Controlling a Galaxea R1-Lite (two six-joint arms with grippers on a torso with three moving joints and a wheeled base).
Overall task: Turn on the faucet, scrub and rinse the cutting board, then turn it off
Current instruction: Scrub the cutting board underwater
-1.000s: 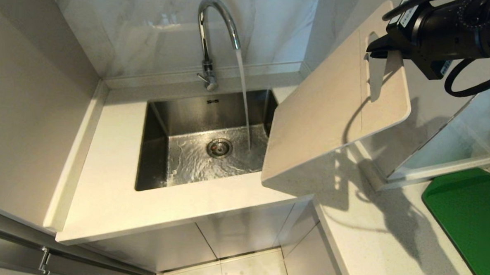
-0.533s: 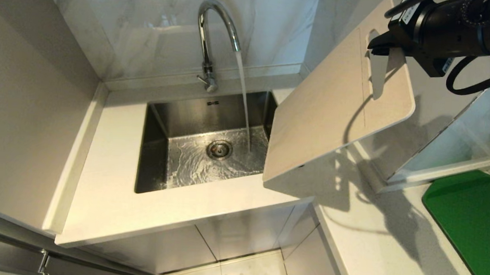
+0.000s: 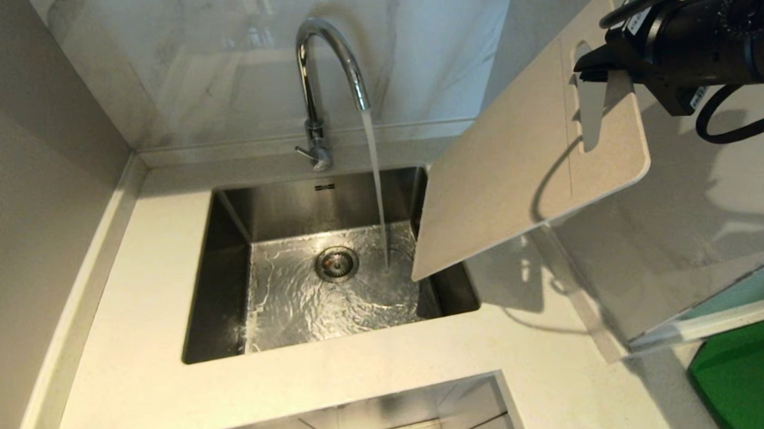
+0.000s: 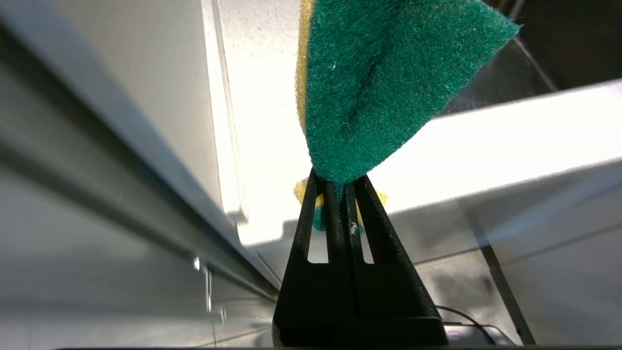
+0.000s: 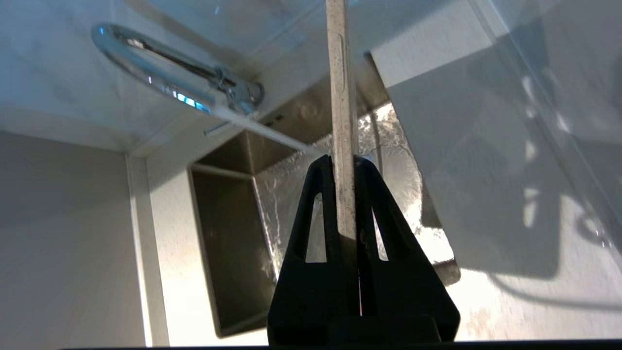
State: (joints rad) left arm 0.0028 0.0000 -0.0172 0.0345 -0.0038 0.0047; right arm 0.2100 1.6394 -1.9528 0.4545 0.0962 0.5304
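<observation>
kitchen: steel sink (image 3: 224, 285) w/ running faucet (image 3: 324, 64) (marble splashback), white countertop (image 3: 143, 359).

The head camera is looking down on the sink (image 3: 224, 285); the right wrist camera is viewing the same sink (image 5: 228, 272) closer, from the side.

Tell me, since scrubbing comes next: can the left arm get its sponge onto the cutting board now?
Probably not yet: the left gripper clamps the sponge low beside the cabinet, while the cutting board hangs over the sink.
</observation>
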